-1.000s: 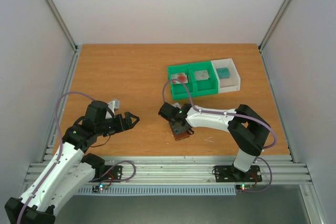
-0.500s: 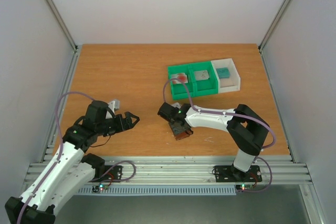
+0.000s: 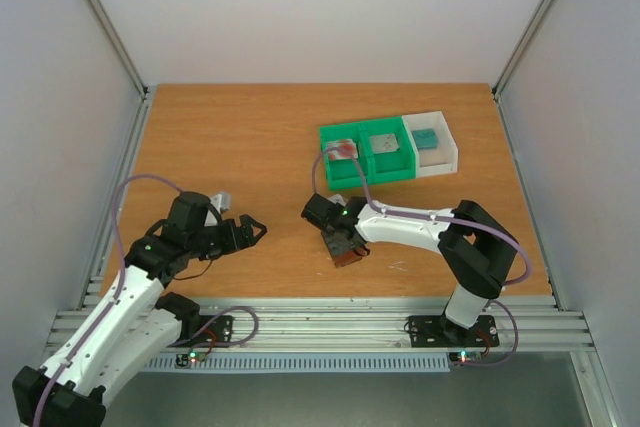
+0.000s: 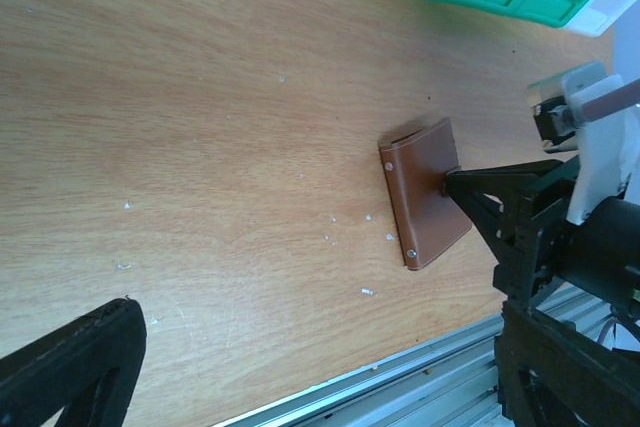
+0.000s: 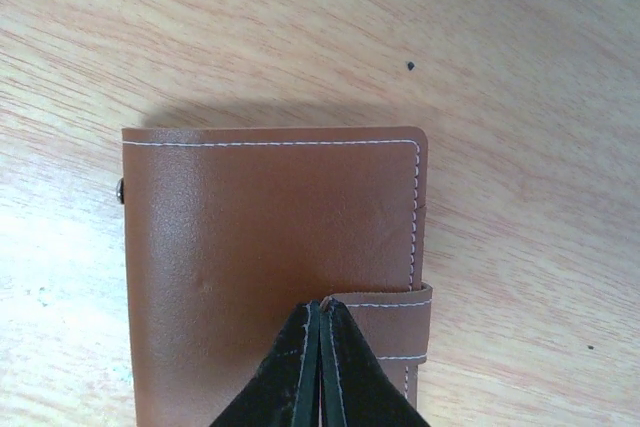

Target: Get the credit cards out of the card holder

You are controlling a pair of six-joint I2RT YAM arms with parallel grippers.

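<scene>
Far left, the left gripper (image 3: 251,227) hovers low over the bench (image 3: 230,137), jaws spread wide and holding nothing. It looks parked clear of the work.

Centre, near the front edge, the card holder (image 4: 425,194) lies flat and folded shut, brown cover up. The right gripper (image 5: 321,313) bears on its cover right at the side tab (image 5: 385,325), jaws closed to a slit, seemingly nipping the leather there. My read is that it's a grip for steadying or shifting the holder, not for drawing anything out.

Further back and right, the reason shows: the pale card (image 3: 345,148) and grey card (image 3: 383,143) each sit in a compartment of the green tray (image 3: 365,173), the teal card (image 3: 427,137) in the white tray (image 3: 451,154). All three are out, so the job looks all but finished.
</scene>
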